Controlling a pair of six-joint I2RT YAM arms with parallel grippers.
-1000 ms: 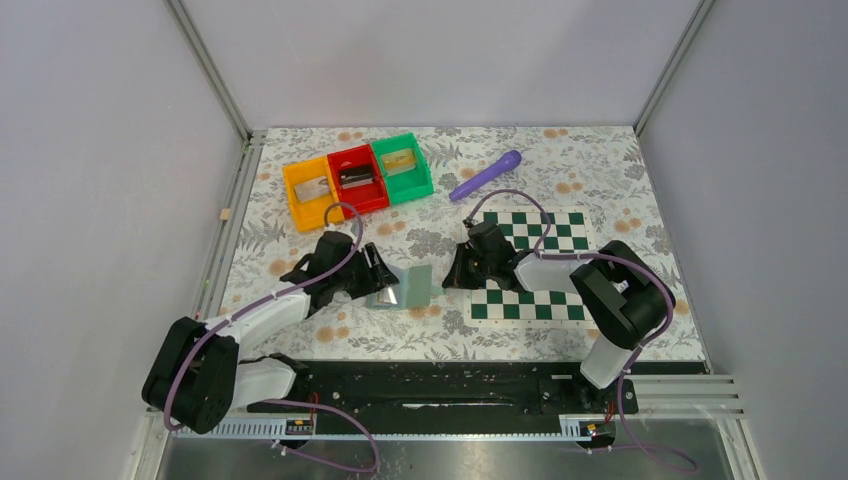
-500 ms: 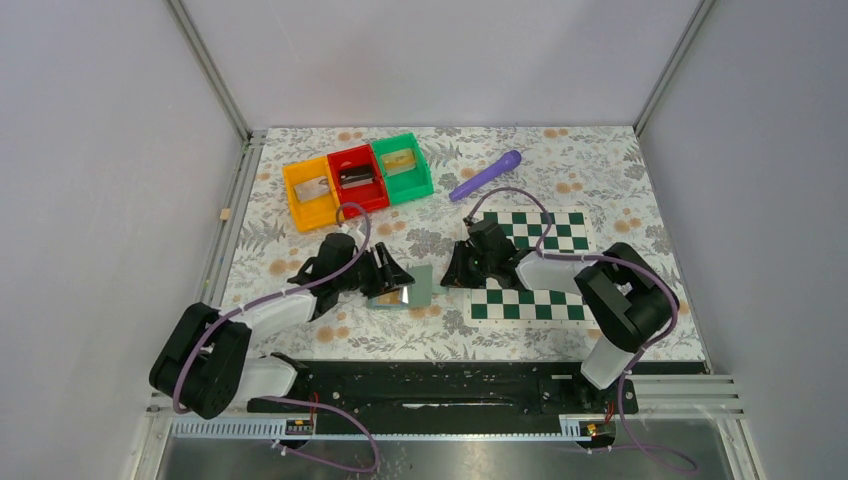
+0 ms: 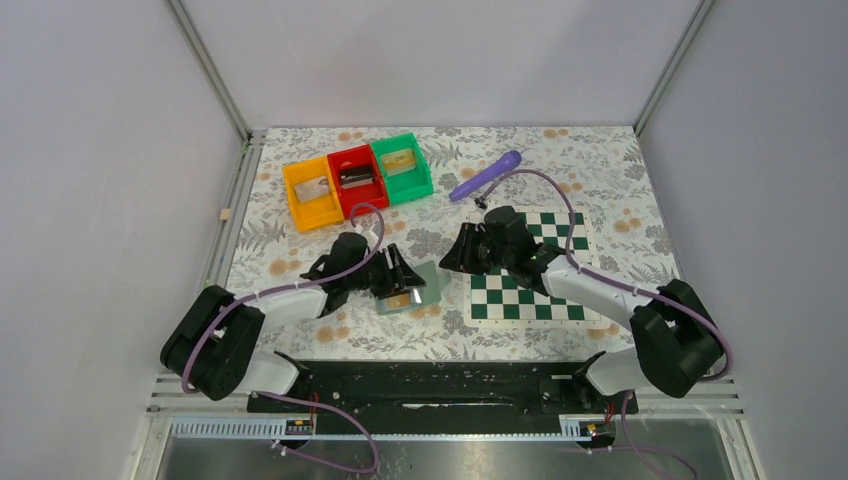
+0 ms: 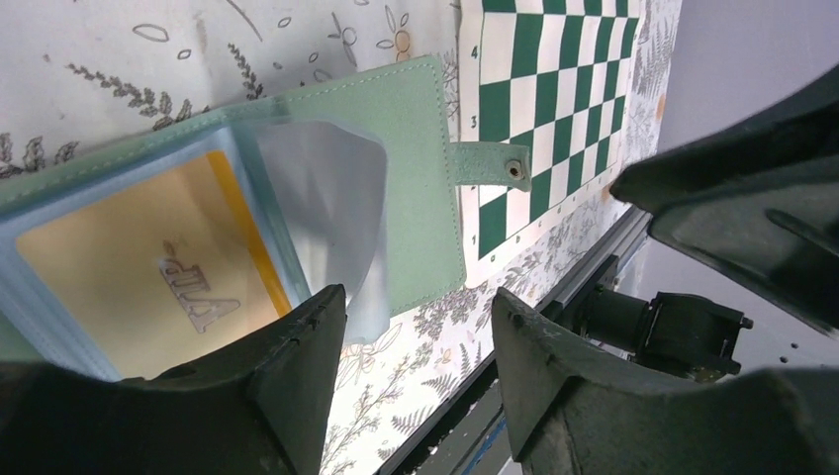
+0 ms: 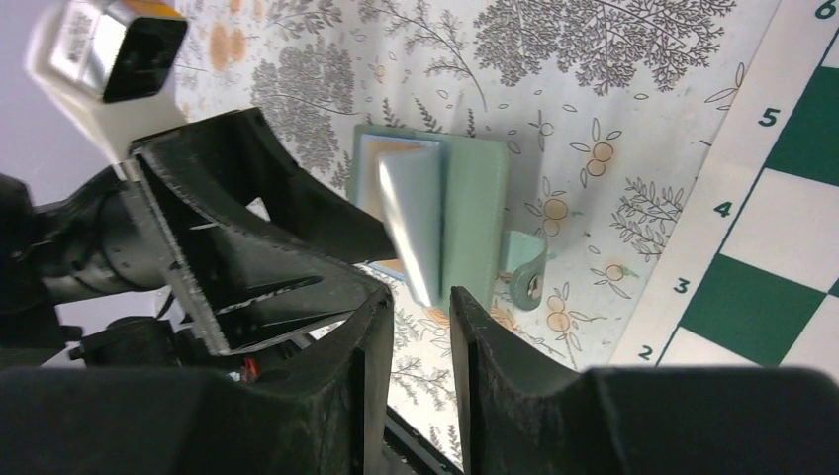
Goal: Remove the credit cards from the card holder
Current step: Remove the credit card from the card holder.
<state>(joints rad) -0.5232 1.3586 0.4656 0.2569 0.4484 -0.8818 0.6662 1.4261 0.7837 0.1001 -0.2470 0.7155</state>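
Three bins [image 3: 367, 205], one card holder [image 3: 429, 285], one chessboard [image 3: 522, 302], one purple microphone [image 3: 486, 175].

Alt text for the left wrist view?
An open mint-green card holder lies on a floral tablecloth, with a tan credit card showing in its clear sleeve. The left gripper, open, fills the foreground; a chessboard lies beyond.

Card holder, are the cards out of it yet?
Not yet. Done: the card holder lies open on the table. In hand: the left tool hangs open over its edge; the right tool is open above, holding nothing. Left: a yellow card sits inside it; none lies outside.
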